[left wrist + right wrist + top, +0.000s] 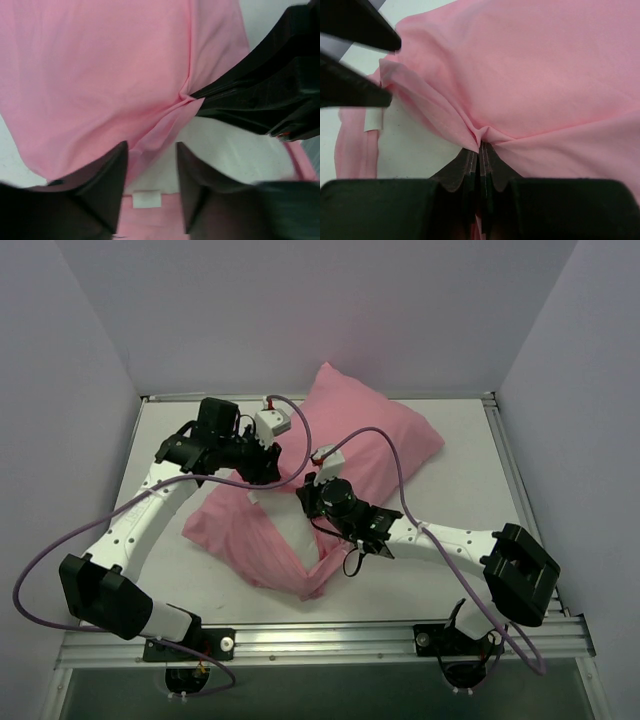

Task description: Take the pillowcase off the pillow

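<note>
— Where's the pillowcase?
— Centre of the top view, pillow showing white at its lower mouth.
— Claws?
— Right gripper pinches a fold shut; left gripper is opening.
— Handling?
— Thin, limp, probably slippery; grip the hem.
</note>
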Tool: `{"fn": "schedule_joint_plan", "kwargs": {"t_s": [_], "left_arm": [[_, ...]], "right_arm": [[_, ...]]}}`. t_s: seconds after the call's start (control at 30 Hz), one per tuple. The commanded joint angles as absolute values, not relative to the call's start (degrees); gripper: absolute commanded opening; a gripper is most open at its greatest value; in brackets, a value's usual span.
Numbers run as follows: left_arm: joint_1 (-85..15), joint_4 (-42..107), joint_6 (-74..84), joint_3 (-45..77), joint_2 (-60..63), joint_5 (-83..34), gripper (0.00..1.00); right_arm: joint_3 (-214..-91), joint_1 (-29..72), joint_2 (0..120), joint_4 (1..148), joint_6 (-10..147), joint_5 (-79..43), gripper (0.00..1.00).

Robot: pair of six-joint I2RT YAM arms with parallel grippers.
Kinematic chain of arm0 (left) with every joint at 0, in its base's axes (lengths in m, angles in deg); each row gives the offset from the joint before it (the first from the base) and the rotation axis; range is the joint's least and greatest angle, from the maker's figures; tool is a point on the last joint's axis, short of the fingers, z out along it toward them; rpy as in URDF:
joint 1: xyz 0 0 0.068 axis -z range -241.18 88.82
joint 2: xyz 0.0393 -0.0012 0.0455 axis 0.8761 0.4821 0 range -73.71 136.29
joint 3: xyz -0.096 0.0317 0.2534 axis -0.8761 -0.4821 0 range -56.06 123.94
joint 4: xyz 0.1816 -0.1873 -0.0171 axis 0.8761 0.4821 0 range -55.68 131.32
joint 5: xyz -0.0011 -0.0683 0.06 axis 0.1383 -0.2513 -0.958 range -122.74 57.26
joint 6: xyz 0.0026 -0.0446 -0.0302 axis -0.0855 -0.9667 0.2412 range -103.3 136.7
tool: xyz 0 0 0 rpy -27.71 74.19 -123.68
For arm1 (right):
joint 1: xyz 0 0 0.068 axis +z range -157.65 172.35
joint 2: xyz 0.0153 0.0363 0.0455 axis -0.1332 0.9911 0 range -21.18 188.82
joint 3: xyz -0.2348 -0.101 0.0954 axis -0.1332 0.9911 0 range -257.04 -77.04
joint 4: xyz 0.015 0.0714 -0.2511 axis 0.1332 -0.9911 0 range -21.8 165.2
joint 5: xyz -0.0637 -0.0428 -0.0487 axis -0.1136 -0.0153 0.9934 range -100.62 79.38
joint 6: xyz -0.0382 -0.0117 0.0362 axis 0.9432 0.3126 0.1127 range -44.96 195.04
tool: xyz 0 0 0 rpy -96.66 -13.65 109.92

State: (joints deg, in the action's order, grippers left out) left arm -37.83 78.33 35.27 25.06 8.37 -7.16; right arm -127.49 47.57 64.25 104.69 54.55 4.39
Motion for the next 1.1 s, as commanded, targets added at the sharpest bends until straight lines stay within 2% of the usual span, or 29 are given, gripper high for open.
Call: {"fn": "schedule_joint_plan", "kwargs": {"t_s": [0.0,0.07,0.1,0.13,0.17,0.2,0.23,0.27,0.3,0.33,0.4,0.53,0.67,0.87,1.07], "left_arm": [[-38.2,78.4,37.0,32.2,6.4,-2.0,0.59],[-37.9,84.8,41.9,35.7,6.4,5.2,0.83],[-37.6,86.9,43.1,37.4,6.1,7.0,0.87],[-37.2,90.5,45.3,40.2,5.9,7.8,0.86],[-35.4,92.3,46.5,41.1,5.7,7.7,0.84],[-34.0,93.6,47.7,41.3,4.7,5.2,0.77],[-32.4,95.6,50.5,41.0,4.1,2.7,0.55],[-30.4,96.4,52.1,37.8,3.1,-0.3,0.46],[-25.6,96.9,53.9,35.4,1.0,-3.4,0.41],[-23.1,96.7,57.4,32.4,0.0,-10.0,0.41],[-16.6,94.8,59.5,23.7,-2.6,-16.0,0.47],[-12.0,78.8,62.5,12.5,-4.5,-30.1,0.74],[-11.4,68.1,56.4,12.0,-0.3,-38.7,0.79],[-11.3,66.0,47.6,10.5,0.5,-38.7,0.86],[-11.7,70.0,36.5,12.7,-3.4,-24.3,0.88]], "right_arm": [[-128.5,46.3,64.9,107.0,51.9,2.6,0.0],[-129.5,44.1,64.9,106.0,48.6,0.3,0.0],[-129.6,43.2,64.9,106.2,47.3,-1.0,0.0],[-129.6,42.3,64.8,106.5,45.9,-2.4,0.0],[-129.7,41.5,64.6,107.1,43.4,-3.9,0.0],[-129.9,40.4,64.4,107.8,42.5,-6.4,0.0],[-130.0,40.2,64.3,107.9,41.7,-7.1,0.0],[-130.2,40.2,64.3,108.0,41.1,-7.7,0.0],[-130.6,40.2,64.4,108.2,40.0,-8.5,0.0],[-130.7,40.2,64.3,108.4,39.2,-8.9,0.0],[-130.6,40.2,64.6,109.8,37.0,-9.6,0.0],[-129.8,39.8,64.8,112.2,35.1,-10.0,0.0],[-128.3,39.7,64.2,114.5,34.1,-12.2,0.0],[-125.0,39.3,62.7,118.2,31.8,-12.4,0.0],[-123.9,38.5,62.8,119.1,31.5,-12.9,0.0]]}}
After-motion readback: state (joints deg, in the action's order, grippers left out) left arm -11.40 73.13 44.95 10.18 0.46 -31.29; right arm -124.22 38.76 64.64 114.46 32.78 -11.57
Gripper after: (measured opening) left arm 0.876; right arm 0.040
